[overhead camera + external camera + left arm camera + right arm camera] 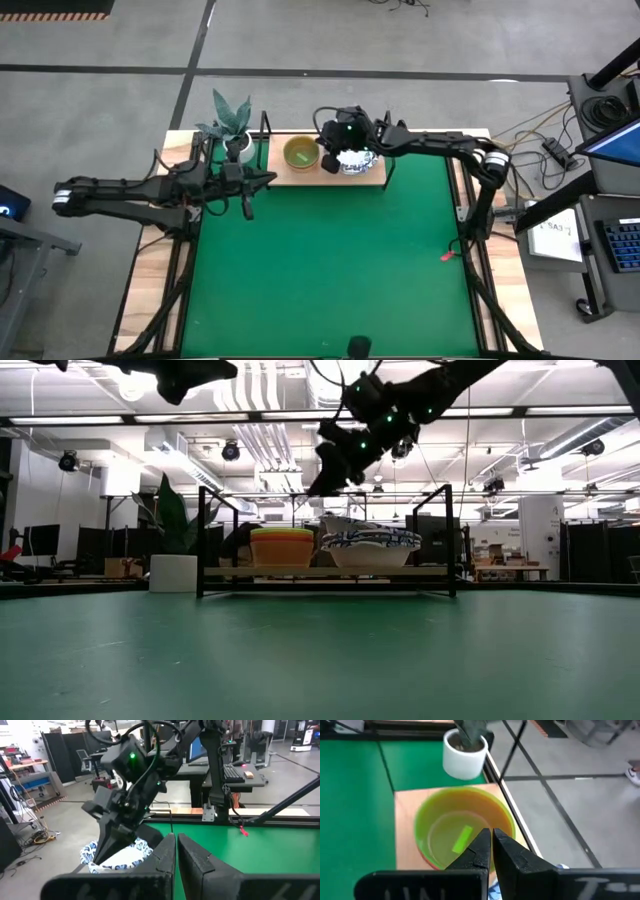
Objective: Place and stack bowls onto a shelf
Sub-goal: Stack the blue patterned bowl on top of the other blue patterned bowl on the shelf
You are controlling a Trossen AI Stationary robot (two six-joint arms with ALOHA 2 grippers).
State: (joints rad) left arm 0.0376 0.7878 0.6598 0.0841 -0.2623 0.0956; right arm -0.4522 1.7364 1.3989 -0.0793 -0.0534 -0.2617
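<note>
On the light wooden shelf point(375, 179) at the far edge of the worktop, a stack of plain plastic bowls topped by a yellow-green one point(300, 153) sits left of the stacked white, blue-rimmed bowls point(357, 162). The right pincer point(331, 150) hovers above both stacks, fingers closed and empty. The left pincer point(266, 179), also closed and empty, waits beside the shelf's left end. Stacking looks nearly finished; next the right arm should lift clear without nudging either stack.

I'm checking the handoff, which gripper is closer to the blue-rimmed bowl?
Right. The right gripper hangs over the blue-rimmed bowl on the shelf; the left gripper sits beyond the yellow-green bowl.
</note>
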